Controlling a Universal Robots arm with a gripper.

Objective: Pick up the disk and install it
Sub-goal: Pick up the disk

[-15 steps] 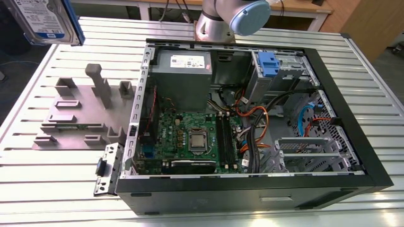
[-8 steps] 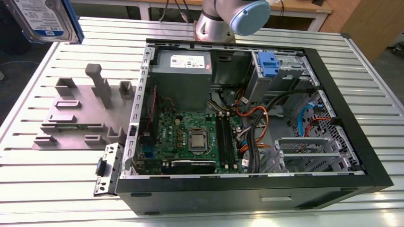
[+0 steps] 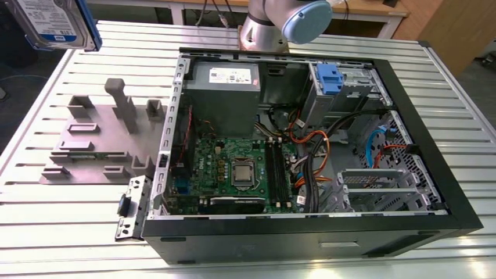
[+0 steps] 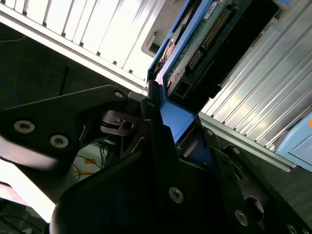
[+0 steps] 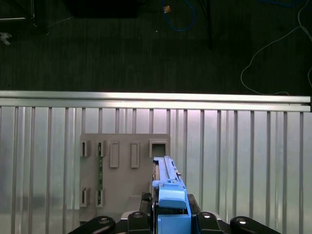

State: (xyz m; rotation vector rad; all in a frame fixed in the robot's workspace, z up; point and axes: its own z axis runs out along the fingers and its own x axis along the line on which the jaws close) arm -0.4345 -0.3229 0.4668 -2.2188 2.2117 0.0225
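The disk point(image 3: 54, 23), a silver drive with a white-and-blue label in a blue carrier, hangs high above the table's far corner at the exterior view's left. In the second wrist view my gripper point(image 4: 176, 123) is shut on the carrier's blue end, and the disk point(image 4: 202, 41) shows its green circuit side and connector. The first wrist view has the disk point(image 5: 168, 187) edge-on between my dark fingers point(image 5: 139, 219), above the grey fixture plate point(image 5: 122, 170).
An open computer case point(image 3: 457, 192) lies on the slatted metal table point(image 3: 78, 221), with a motherboard, a grey power supply point(image 3: 225, 87), cables and a drive bay with a blue latch point(image 3: 329, 78). The grey fixture plate point(image 3: 93, 145) with upright posts sits beside the case.
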